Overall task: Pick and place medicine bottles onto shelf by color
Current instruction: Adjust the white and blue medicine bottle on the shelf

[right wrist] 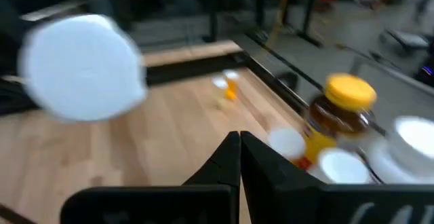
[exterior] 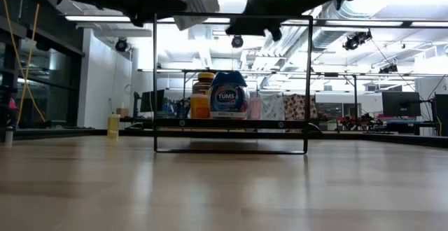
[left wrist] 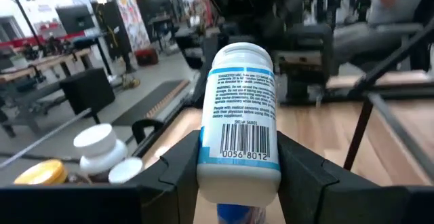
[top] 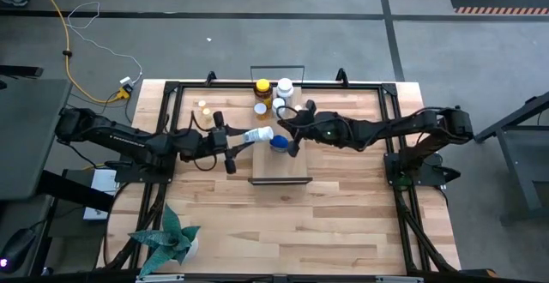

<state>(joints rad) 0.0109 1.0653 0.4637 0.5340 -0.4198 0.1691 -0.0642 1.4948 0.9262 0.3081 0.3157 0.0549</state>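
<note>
**White bottle held over the shelf**

The left gripper [left wrist: 237,176] pinches a white bottle [left wrist: 241,108], a smooth cylinder with printed label and barcode, lying sideways above the light-wood shelf [top: 292,170]. A blue-capped bottle [top: 280,142] stands on the board. The right gripper [right wrist: 239,157], fingers pressed together, hovers just beside it.

Two dark jointed arms, matte black pincer fingers [left wrist: 308,176], possibly green indicator light

left gripper [top: 243,137] clamped on load (arm outstretched) | right gripper [top: 290,122] fingers pressed together
</note>
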